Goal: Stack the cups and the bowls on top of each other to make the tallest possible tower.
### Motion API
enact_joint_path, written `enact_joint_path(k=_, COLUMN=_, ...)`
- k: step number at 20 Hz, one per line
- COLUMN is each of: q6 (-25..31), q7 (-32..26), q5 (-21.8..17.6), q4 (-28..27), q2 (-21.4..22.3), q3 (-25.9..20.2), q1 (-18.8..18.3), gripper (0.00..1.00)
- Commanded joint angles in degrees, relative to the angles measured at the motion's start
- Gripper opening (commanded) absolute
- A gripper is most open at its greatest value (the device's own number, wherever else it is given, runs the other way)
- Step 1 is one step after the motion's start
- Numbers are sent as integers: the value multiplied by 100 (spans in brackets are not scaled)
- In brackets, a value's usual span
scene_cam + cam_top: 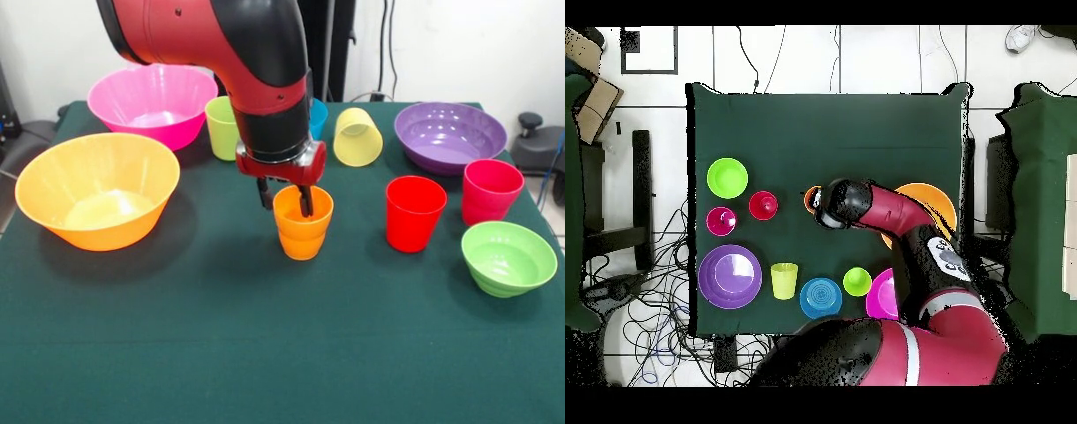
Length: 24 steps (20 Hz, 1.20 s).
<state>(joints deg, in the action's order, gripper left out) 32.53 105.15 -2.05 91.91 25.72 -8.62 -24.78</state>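
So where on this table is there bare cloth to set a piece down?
The widest bare cloth is the strip on the camera's side of the orange cup and light green bowl. The back row, pink bowl to purple bowl, is crowded.
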Motion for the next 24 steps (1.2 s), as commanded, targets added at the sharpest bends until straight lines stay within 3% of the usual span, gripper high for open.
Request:
enact_joint_path(k=1, q6=794, q7=-301, q5=-231, q4=-350, q2=273, q3=-447, q1=89, gripper=100)
enact_joint_path(k=9, q6=1333, q7=-237, q5=-180, q4=-491, q2=551, q3=-414, q1=117, gripper=100)
enact_joint_path(k=24, q6=2168, q7=235, q5=-92, q4=-195, q2=1187, q3=-165, q1=300, gripper=100)
